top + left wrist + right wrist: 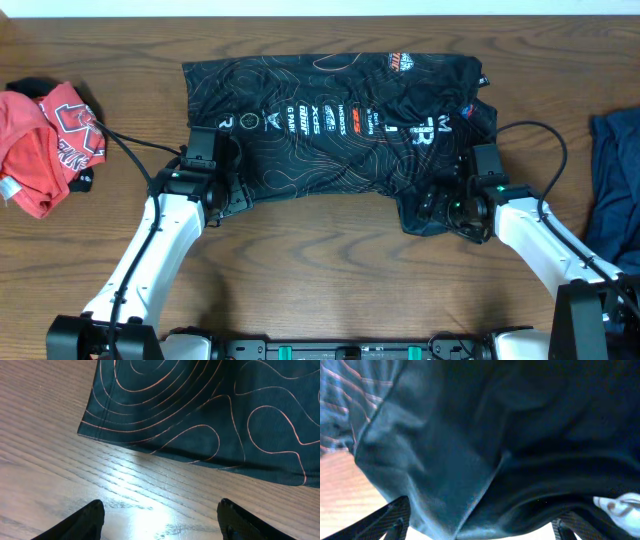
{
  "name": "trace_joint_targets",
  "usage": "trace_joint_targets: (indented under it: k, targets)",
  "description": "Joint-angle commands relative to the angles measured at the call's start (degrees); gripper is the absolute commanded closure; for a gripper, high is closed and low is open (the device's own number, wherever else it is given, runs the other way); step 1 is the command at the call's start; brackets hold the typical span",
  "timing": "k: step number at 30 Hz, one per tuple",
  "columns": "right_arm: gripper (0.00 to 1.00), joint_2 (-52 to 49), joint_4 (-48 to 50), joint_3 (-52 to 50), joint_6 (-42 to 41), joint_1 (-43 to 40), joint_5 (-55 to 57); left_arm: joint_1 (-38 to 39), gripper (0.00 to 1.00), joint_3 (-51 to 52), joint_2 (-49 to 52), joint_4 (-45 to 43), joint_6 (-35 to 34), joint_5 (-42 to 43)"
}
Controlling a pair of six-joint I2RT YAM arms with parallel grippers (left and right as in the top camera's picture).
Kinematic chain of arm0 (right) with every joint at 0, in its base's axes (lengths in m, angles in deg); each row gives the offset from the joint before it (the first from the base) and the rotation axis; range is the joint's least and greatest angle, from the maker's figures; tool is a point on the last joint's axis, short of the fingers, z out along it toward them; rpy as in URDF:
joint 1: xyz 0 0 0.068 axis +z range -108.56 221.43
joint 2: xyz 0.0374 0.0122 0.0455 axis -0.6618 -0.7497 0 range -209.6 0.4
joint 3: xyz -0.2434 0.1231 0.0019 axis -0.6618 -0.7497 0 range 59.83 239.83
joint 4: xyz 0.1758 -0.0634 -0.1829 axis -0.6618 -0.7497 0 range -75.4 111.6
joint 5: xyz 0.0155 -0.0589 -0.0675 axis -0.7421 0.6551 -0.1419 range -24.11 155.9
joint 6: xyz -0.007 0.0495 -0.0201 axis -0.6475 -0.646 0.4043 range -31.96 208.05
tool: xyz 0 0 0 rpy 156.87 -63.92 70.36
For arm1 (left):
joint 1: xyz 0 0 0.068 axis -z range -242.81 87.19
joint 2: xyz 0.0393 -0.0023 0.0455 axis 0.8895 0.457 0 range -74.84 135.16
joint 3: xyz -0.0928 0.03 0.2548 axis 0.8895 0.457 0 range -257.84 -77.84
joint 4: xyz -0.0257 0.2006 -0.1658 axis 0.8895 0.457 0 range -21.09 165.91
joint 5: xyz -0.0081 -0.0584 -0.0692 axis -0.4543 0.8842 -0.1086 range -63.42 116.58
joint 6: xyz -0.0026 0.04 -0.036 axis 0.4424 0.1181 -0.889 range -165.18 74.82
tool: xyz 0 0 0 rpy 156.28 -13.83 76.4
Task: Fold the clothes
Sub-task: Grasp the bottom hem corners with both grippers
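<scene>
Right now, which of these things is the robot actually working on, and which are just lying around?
In the job: black jersey, mid-table; left gripper and right gripper, both open at its near corners.
Lying about: red garment, crumpled at far left; blue garment at the right edge; neither touched.

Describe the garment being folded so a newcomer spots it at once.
On the brown wooden table, look at the centre. The black short-sleeved jersey lies spread there. Unlike the crumpled red garment at the left edge and the dark blue cloth at the right, it bears thin orange contour lines and white and red logos.
</scene>
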Motion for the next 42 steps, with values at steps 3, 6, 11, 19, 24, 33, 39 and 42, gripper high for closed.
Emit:
trace_joint_targets:
  k: [3,6,11,19,24,33,39,42]
  targets:
    - [0.39,0.8,1.4,1.0,-4.5,-0.3,4.9,-0.2,0.26,0.4,0.5,0.0,0.4,-0.1]
    - [0.64,0.8,1.8,1.0,-4.5,-0.3,5.0,-0.2,0.26,0.9,0.6,-0.7,0.8,-0.1]
    - [0.90,0.7,1.9,1.0,-5.0,-0.3,5.6,-0.3,0.26,4.1,1.3,-4.2,0.8,0.0]
    - [0.99,0.7,2.3,1.0,-5.0,-0.3,6.5,-0.3,0.25,8.9,1.3,-7.5,0.8,0.1]
    - [0.99,0.7,2.8,1.0,-4.9,-0.3,6.4,-1.6,0.11,9.6,1.7,-9.9,0.4,0.2]
    - [0.99,0.7,2.7,0.7,-4.4,-0.3,6.4,-10.8,0.03,9.7,11.2,-17.7,-0.1,10.0]
    - [0.99,0.7,2.6,0.7,-4.4,-0.3,6.2,-13.2,0.04,9.7,15.8,-21.4,-0.1,11.7]
    - [0.99,0.7,2.5,0.7,-4.4,-0.3,6.2,-13.6,0.14,9.7,16.4,-22.9,-0.6,12.0]
